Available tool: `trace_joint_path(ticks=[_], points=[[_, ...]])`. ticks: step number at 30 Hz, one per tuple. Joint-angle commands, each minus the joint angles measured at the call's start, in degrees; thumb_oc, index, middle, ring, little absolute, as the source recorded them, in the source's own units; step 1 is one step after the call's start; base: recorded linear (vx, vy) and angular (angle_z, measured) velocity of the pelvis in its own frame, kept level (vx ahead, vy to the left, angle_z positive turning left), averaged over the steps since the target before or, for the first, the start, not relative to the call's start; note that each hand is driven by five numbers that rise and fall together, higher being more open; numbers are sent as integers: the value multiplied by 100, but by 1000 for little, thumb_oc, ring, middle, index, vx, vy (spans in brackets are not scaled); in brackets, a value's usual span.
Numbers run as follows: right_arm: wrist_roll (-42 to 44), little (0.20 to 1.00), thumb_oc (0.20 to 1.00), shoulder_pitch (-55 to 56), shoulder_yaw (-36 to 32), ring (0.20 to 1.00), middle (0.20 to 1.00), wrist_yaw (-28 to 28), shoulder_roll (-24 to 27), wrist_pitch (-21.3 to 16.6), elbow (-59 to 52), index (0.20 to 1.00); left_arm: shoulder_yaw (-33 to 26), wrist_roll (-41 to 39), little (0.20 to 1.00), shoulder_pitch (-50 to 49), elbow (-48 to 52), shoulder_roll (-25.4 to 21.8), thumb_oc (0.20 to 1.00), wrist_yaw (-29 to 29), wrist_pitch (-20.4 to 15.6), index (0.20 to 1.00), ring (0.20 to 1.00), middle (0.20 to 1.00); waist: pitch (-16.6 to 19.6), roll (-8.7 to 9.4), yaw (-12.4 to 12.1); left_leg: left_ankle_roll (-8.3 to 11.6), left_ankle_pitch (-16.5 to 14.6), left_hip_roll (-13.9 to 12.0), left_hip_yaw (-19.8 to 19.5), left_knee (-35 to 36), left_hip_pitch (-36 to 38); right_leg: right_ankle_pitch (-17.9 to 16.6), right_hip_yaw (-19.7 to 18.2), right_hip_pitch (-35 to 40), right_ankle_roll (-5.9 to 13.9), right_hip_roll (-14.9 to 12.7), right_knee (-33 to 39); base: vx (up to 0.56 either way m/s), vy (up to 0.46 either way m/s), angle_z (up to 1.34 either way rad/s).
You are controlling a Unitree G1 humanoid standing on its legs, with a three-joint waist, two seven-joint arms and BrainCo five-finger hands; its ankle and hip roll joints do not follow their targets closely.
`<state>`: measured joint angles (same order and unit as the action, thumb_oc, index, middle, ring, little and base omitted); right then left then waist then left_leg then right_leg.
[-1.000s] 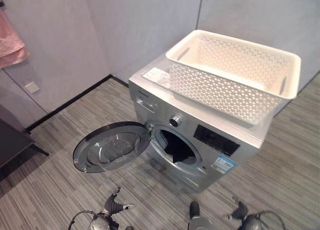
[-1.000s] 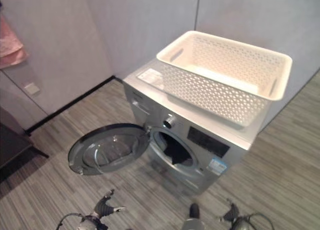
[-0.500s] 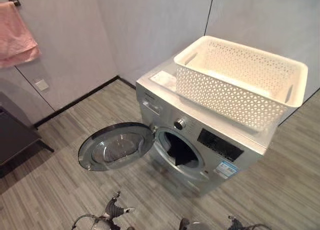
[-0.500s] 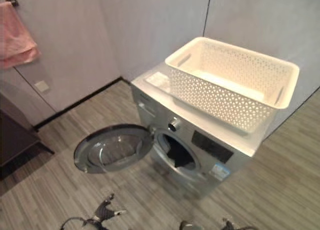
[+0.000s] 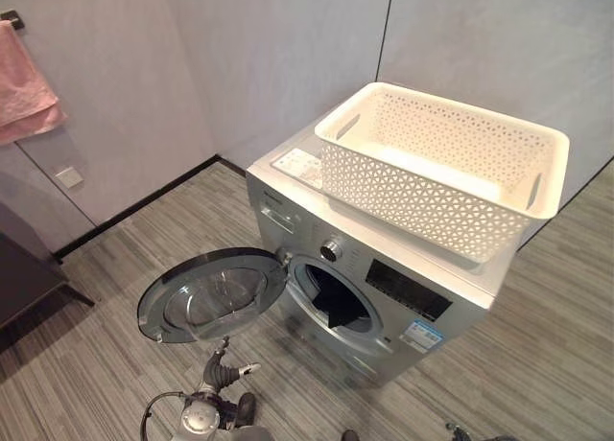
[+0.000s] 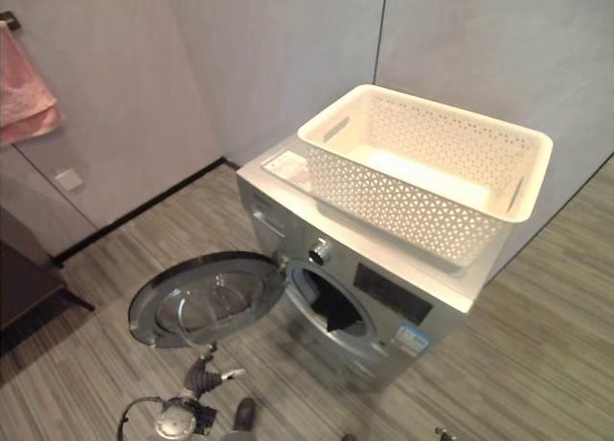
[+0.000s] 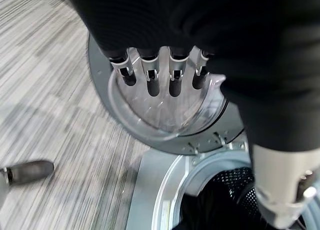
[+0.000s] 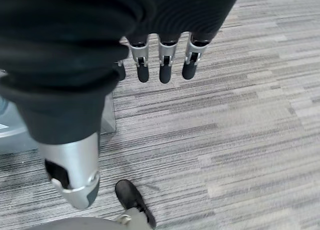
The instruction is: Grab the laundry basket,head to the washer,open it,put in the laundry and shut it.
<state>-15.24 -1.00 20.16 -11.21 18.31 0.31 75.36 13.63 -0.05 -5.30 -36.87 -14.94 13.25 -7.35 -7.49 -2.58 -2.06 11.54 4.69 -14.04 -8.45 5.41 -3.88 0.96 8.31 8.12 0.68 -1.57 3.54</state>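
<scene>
- A pink towel (image 5: 24, 86) hangs on the wall, far off beyond my left hand and to its left.
- My left hand (image 7: 160, 72) hangs low over the floor (image 5: 86, 297), fingers relaxed and straight, thumb apart, holding nothing.
- The washer's round door (image 5: 211, 294) stands swung wide open just past my left fingertips, its glass bowl facing me.
- Beside the door, to the right of my left hand, is the silver washer (image 5: 369, 288); dark laundry (image 5: 336, 302) lies inside its drum.
- On the washer's front are a knob (image 5: 331, 249), a dark panel (image 5: 408, 290) and a small blue-and-white sticker (image 5: 420, 336); a white label (image 5: 297, 168) lies on its top. I cannot read any of the writing.
- The white basket (image 5: 441, 168) sits on top of the washer, well above both my hands and apart from them.
- My right hand (image 8: 160, 60) hangs over bare floor to the washer's right, fingers straight and loose, grasping nothing.
</scene>
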Motion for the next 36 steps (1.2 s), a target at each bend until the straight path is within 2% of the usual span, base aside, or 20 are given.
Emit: trace_joint_path(ticks=[1, 3, 6, 8, 9, 12, 14, 15, 16, 17, 18, 20, 21, 22, 24, 28, 29, 31, 36], points=[[76, 1000, 1000, -53, -184, 1000, 1000, -82, 35, 21, 152, 1000, -287, -200, 1000, 7, 788, -266, 1000, 169, -349, 1000, 1000, 1000, 133, 15, 62, -257, 188, 130, 213, -516, -333, 887, -339, 69, 530, -580, -423, 199, 337, -14], [66, 1000, 1000, -61, -218, 1000, 1000, -29, -80, 50, 221, 1000, -392, -196, 1000, -63, 1022, -358, 1000, 182, -407, 1000, 1000, 1000, 254, -26, 30, -302, 23, 275, 340, -376, -87, 763, -378, 101, 656, -785, -390, 187, 325, -29], [14, 1000, 1000, -152, -228, 1000, 1000, -12, -187, 80, 221, 1000, -721, -269, 1000, -170, 1669, -539, 1000, 294, -511, 1000, 1000, 1000, 349, 10, -117, -420, -184, 449, 586, -288, 133, 518, -508, -21, 868, -1104, -300, 80, 243, -38], [-26, 1000, 1000, -128, -203, 1000, 1000, -12, -222, 68, 178, 1000, -902, -252, 1000, -201, 1998, -638, 1000, 381, -542, 1000, 1000, 1000, 353, 32, -150, -464, -253, 501, 652, -309, 143, 463, -532, -59, 919, -1184, -273, 25, 159, -41], [-93, 1000, 1000, -54, -159, 1000, 1000, 52, -282, 45, 91, 1000, -1302, -264, 1000, -235, 2615, -833, 1000, 481, -622, 1000, 1000, 1000, 356, 84, -166, -516, -350, 582, 781, -352, 161, 368, -561, -114, 989, -1319, -252, 27, 149, -19], [-277, 1000, 1000, 27, -13, 1000, 1000, 159, -335, 31, -4, 1000, -1958, -70, 1000, -159, 3327, -1199, 1000, 755, -665, 1000, 1000, 1000, 370, 145, -209, -552, -462, 652, 868, -349, 202, 262, -552, -137, 1091, -1447, -164, 30, 130, -19], [-386, 1000, 1000, 118, 146, 1000, 1000, 269, -395, 16, -129, 1000, -2258, 155, 1000, 55, 3232, -1384, 1000, 986, -539, 1000, 1000, 1000, 411, 222, -174, -560, -477, 687, 975, -266, 294, 212, -581, -129, 1139, -1498, -92, 54, 77, -24], [-418, 1000, 1000, 151, 204, 1000, 1000, 328, -374, 16, -203, 1000, -2322, 281, 1000, 353, 2971, -1571, 1000, 1075, -383, 1000, 1000, 1000, 436, 250, -124, -557, -472, 696, 1012, -216, 319, 185, -594, -147, 1154, -1510, -80, 41, 50, -13], [-418, 1000, 1000, 150, 201, 1000, 1000, 328, -375, 16, -204, 1000, -2319, 280, 1000, 358, 2966, -1573, 1000, 1077, -385, 1000, 1000, 1000, 434, 252, -126, -557, -470, 697, 1013, -214, 320, 185, -595, -146, 1155, -1511, -80, 49, 42, -5], [-436, 1000, 1000, 173, 273, 1000, 1000, 399, -296, 46, -314, 1000, -2217, 601, 1000, 1011, 2251, -2000, 1000, 1180, -79, 1000, 1000, 1000, 466, 303, 2, -550, -452, 713, 1057, -104, 377, 167, -601, -159, 1179, -1510, -63, 30, 18, -7], [-437, 1000, 1000, 172, 269, 1000, 1000, 399, -297, 46, -314, 1000, -2211, 600, 1000, 1020, 2244, -2002, 1000, 1182, -82, 1000, 1000, 1000, 467, 304, -3, -550, -451, 713, 1058, -104, 373, 165, -603, -163, 1179, -1510, -63, 0, 0, 0], [-362, 1000, 1000, 118, 325, 1000, 1000, 424, -124, 54, -423, 1000, -1848, 565, 1000, 1838, 994, -2647, 1000, 981, 207, 1000, 1000, 1000, 437, 317, 162, -533, -423, 699, 1087, -55, 323, 121, -626, -275, 1213, -1488, -55, -23, 17, -10], [-362, 1000, 1000, 113, 308, 1000, 1000, 426, -132, 56, -424, 1000, -1813, 555, 1000, 1887, 954, -2659, 1000, 987, 193, 1000, 1000, 1000, 433, 323, 149, -532, -422, 698, 1084, -57, 314, 122, -624, -284, 1212, -1487, -60, -72, 11, -16], [-291, 1000, 1000, 68, 366, 1000, 1000, 454, -10, 56, -534, 1000, -1403, 667, 1000, 2456, -130, -2956, 1000, 764, 445, 1000, 1000, 1000, 360, 336, 278, -530, -386, 655, 1100, -41, 247, 116, -663, -420, 1211, -1455, -86, -75, -2, -8], [-247, 1000, 1000, 33, 454, 1000, 1000, 480, 90, 59, -547, 1000, -887, 604, 1000, 3184, -1646, -3150, 1000, 445, 624, 1000, 1000, 1000, 268, 396, 381, -519, -339, 591, 1147, -41, 155, 96, -684, -574, 1221, -1414, -120, -101, -26, -3], [-83, 1000, 1000, -52, 650, 1000, 1000, 519, 145, 93, -462, 1000, -167, 669, 1000, 4345, -3242, -3169, 1000, 75, 806, 1000, 1000, 1000, -12, 566, 456, -492, -219, 470, 1151, -49, -93, 98, -733, -888, 1188, -1327, -257, -104, -52, -5], [-83, 1000, 1000, -52, 649, 1000, 1000, 519, 145, 93, -462, 1000, -166, 668, 1000, 4347, -3243, -3169, 1000, 75, 806, 1000, 1000, 1000, -12, 566, 455, -492, -219, 470, 1151, -49, -93, 98, -734, -889, 1188, -1327, -258, -74, -31, -4], [110, 1000, 1000, -113, 742, 1000, 1000, 520, 164, 93, -390, 1000, 8, 577, 1000, 4618, -3587, -3059, 1000, -116, 823, 1000, 1000, 1000, -254, 673, 472, -457, -137, 385, 1169, -95, -253, 90, -804, -1123, 1138, -1250, -380, -125, -50, -3], [340, 1000, 1000, -313, 868, 1000, 1000, 404, 291, -38, -622, 1000, 159, 214, 1000, 5140, -3957, -2887, 1000, -13, 759, 1000, 1000, 1000, -648, 822, 560, -389, 23, 242, 1145, -171, -596, 33, -972, -1661, 1088, -1074, -614, -115, -39, -11]])
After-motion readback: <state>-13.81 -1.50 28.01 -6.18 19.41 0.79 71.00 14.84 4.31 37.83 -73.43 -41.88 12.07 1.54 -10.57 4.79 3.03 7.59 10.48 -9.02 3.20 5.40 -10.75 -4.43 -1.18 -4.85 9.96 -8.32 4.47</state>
